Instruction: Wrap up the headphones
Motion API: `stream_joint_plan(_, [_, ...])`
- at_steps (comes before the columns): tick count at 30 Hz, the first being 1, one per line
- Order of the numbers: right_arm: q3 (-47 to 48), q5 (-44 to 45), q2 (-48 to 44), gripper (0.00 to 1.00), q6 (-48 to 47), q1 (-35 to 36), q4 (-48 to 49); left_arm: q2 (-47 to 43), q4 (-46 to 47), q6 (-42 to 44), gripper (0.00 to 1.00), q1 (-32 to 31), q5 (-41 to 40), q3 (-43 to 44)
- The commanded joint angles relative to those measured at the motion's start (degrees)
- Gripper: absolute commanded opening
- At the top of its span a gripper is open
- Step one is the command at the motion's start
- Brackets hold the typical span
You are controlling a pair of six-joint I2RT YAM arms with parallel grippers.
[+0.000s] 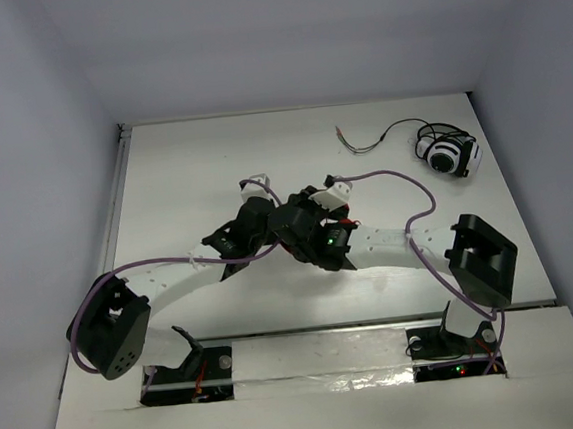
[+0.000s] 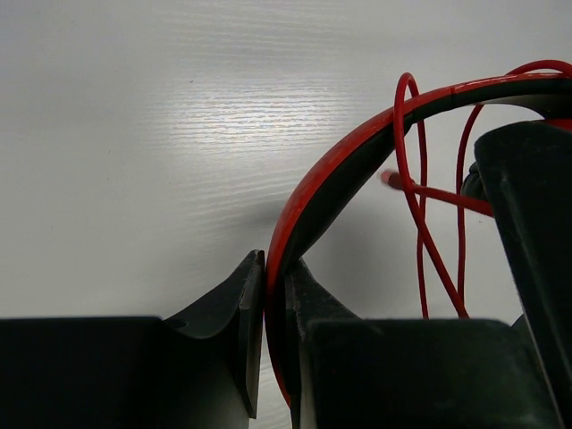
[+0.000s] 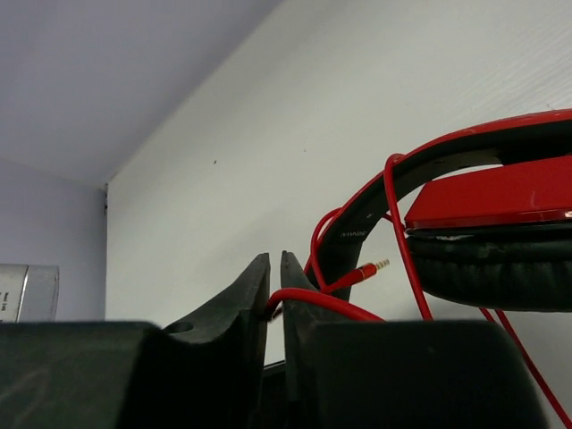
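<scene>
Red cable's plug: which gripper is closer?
Right. The right gripper pinches the cable right beside the plug. The left gripper is clamped on the headband, with the plug well clear of it.

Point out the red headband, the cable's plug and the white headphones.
Red headband (image 2: 344,152): left wrist view, mid-arc of the band.
Cable plug (image 3: 365,271): right wrist view, red barrel.
White headphones (image 1: 449,153): top external view, earcup.

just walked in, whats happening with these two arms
The two arms are wrapping the red headphones mid-table. The left gripper is clamped on the headband, and the right gripper pinches the red cable near its plug, with loops of it draped across the headband. The white and black headphones lie apart at the far right of the table.
</scene>
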Motion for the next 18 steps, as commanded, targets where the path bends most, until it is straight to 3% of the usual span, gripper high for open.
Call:
stream_joint_plan(1, [1.72,1.14,-0.18,0.19,2.43,-0.34,-3.0,-2.94,3.42,0.16,0.0,0.04,-0.74,2.16])
stream_joint_plan(8, [1.02,-0.96,-1.68,0.44,2.26,-2.1,-4.75,-2.68,3.06,0.69,0.0,2.85,1.81,2.25])
stream_joint_plan(12, [1.98,-6.31,-2.03,0.59,-2.57,-3.24,-3.08,-1.1,2.62,1.04,0.0,3.47,2.95,3.3])
stream_joint_plan(18, [4.53,-11.59,-4.65,0.68,-8.81,-3.85,-1.77,1.54,2.54,1.39,0.0,3.47,4.27,4.8])
